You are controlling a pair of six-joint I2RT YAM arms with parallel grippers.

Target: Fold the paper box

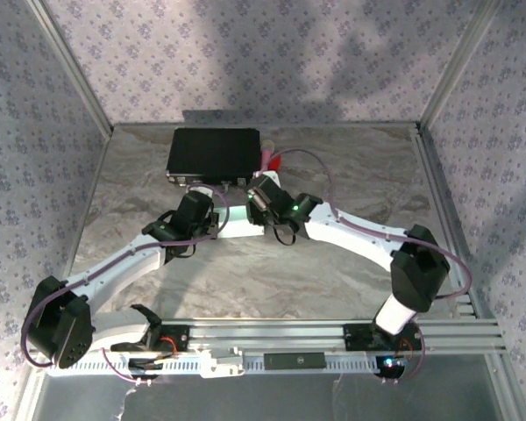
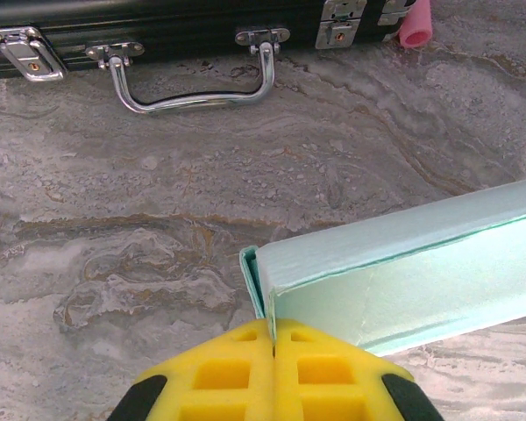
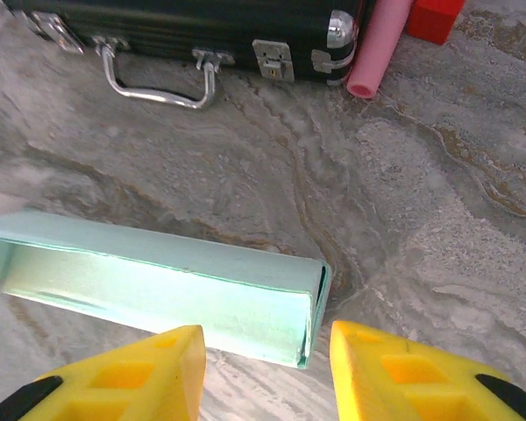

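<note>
The paper box is a long pale-blue folded box lying across the marble table between the two arms. My left gripper is shut on the thin card edge at the box's left end, with the yellow fingertips pressed together on it. The box's other end lies just ahead of my right gripper, which stands open with its yellow fingers spread on either side of that end and not touching it. From above, the box shows as a pale strip between the left gripper and the right gripper.
A black case with a metal handle lies at the back of the table. A pink tube and a red block sit by its right end. Aluminium posts and patterned walls enclose the table.
</note>
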